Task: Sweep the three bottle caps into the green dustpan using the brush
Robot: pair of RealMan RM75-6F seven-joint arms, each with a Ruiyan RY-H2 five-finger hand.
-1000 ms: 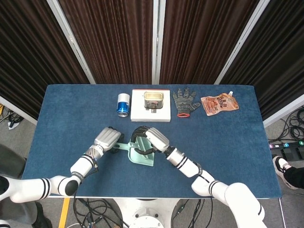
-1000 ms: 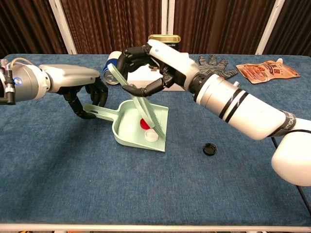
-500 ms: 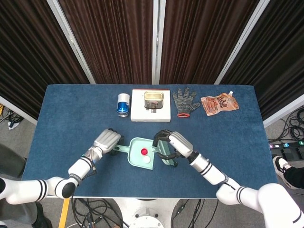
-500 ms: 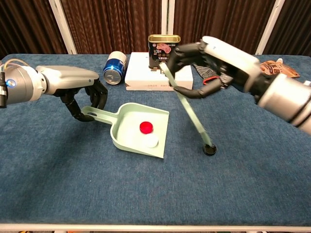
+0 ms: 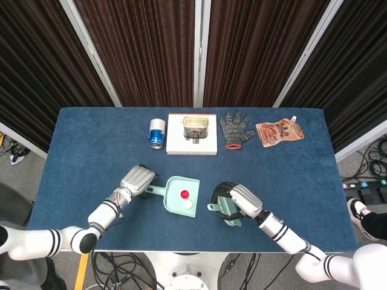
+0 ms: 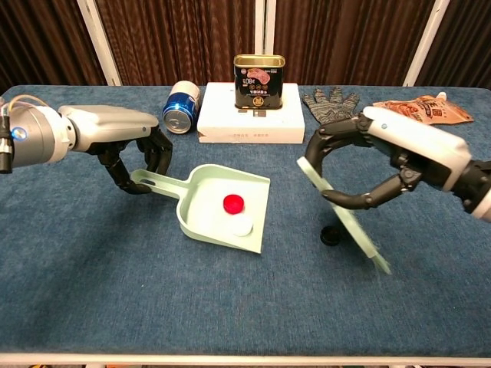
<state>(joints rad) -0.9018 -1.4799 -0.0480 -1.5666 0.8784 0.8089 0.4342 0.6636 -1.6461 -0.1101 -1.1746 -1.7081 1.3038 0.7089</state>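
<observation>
Just left of my right hand (image 6: 383,175), which is grasping the brush (image 6: 345,216), the black cap (image 6: 331,236) is lying short of the green dustpan (image 6: 201,222) my left hand (image 6: 136,157) is gripping, so I'm risking flicking it past.

Green dustpan (image 6: 201,195) holds two caps (image 6: 234,204); brush (image 6: 345,218) tilted
</observation>
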